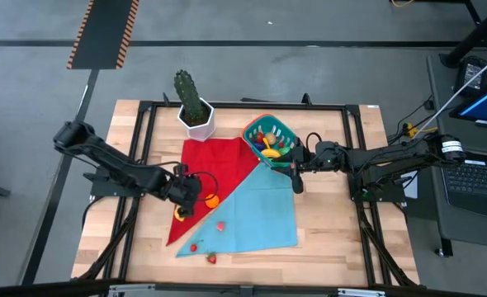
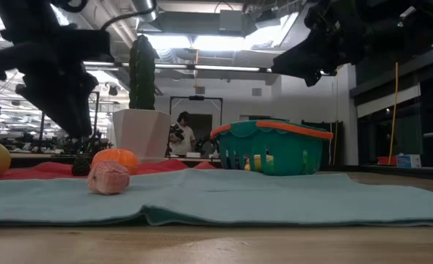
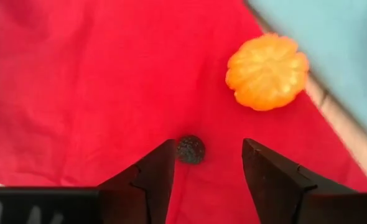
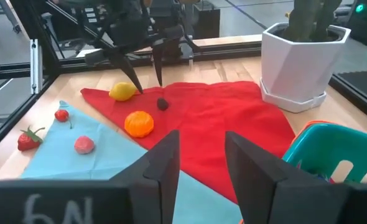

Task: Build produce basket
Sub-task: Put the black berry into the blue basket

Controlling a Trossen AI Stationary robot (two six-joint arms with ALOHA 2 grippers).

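Left jaws [image 3: 207, 163] parted over dark berry [image 3: 190, 149], red cloth [image 3: 78, 81], wooden table [image 1: 326, 239]

Black jointed arms [image 1: 115, 167], angular dark claw [image 3: 208, 171] fingers.

White hexagonal pot [image 1: 197, 121] with cactus [image 1: 187, 92], red cloth [image 1: 215, 161], teal cloth [image 1: 260, 210], wooden table [image 1: 334, 214]

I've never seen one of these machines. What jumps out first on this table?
A red cloth and a blue cloth lie at the table's middle, toy produce scattered over them. The left gripper hovers open above a small dark berry beside an orange. A teal basket already holds several pieces.
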